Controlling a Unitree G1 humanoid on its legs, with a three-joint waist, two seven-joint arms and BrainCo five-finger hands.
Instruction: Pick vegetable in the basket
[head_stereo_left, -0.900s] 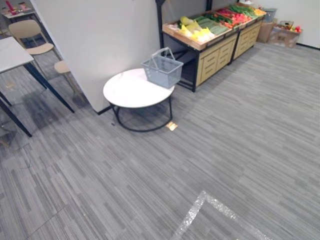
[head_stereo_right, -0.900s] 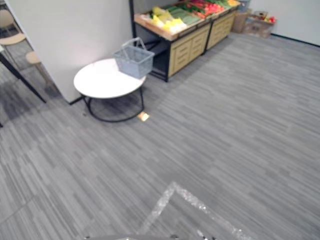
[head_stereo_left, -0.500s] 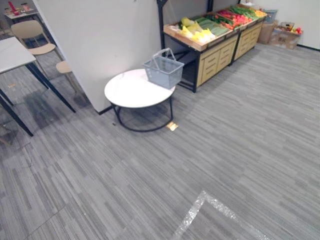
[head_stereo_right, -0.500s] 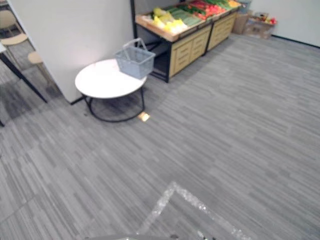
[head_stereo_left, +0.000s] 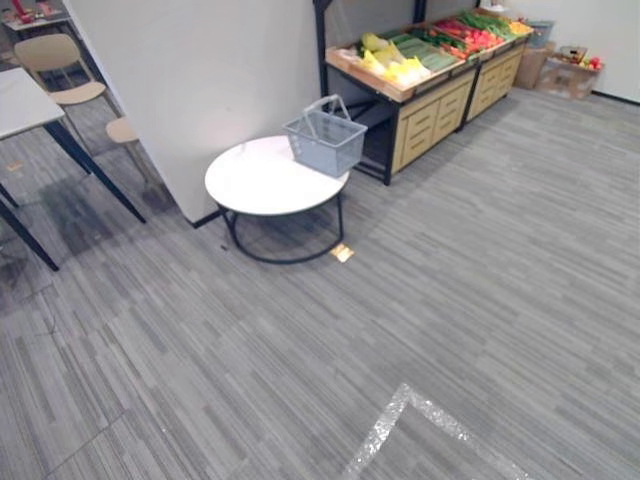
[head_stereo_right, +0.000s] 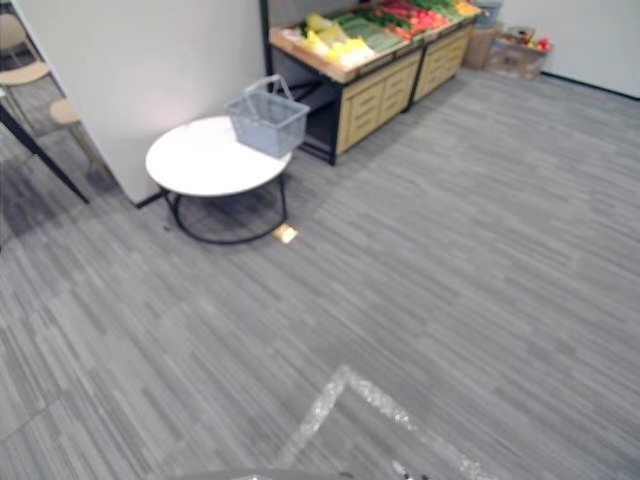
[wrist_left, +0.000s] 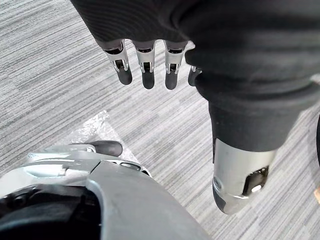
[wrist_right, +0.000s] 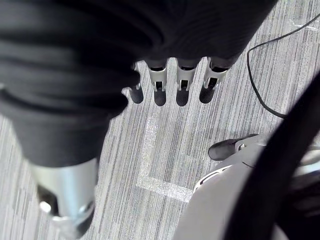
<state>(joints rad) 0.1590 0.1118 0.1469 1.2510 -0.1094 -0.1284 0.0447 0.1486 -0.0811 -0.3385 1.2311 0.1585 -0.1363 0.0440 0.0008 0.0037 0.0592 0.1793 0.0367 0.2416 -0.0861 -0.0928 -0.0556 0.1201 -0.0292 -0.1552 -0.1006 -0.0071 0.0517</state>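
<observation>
Evidently nothing is picked: left hand and right hand hang slack, empty; the basket near the vegetables seems bare.

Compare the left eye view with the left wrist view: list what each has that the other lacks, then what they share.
Left eye view: the grey basket standing at the far edge of the round white table, the wooden stand with vegetables behind it, and a white partition wall.
Left wrist view: the left hand, fingers straight, hanging above the floor and holding nothing.
Both: the grey striped carpet and the silvery tape mark on it.
</observation>
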